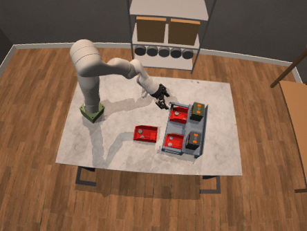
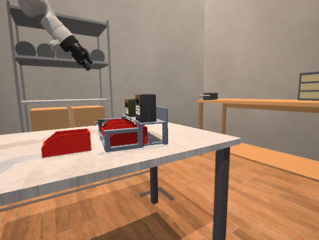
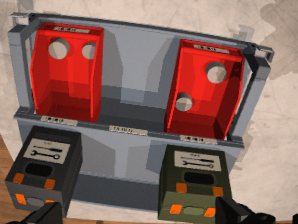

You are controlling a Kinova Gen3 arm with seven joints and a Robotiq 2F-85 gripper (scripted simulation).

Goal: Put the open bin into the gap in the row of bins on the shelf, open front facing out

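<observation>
No words or numbers could be read. Just above the fingertips, the two tool boxes (image 3: 196,180) carried white labels with a wrench symbol; small tags on the shelf (image 3: 127,131) lip were too blurred.

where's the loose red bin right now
In the top view the loose red bin sits on the table, just left of the grey shelf, away from the open gripper.

The open gripper (image 1: 162,100) hovers beside the grey shelf (image 1: 205,122); the loose red bin (image 1: 146,133) sits apart.
</observation>
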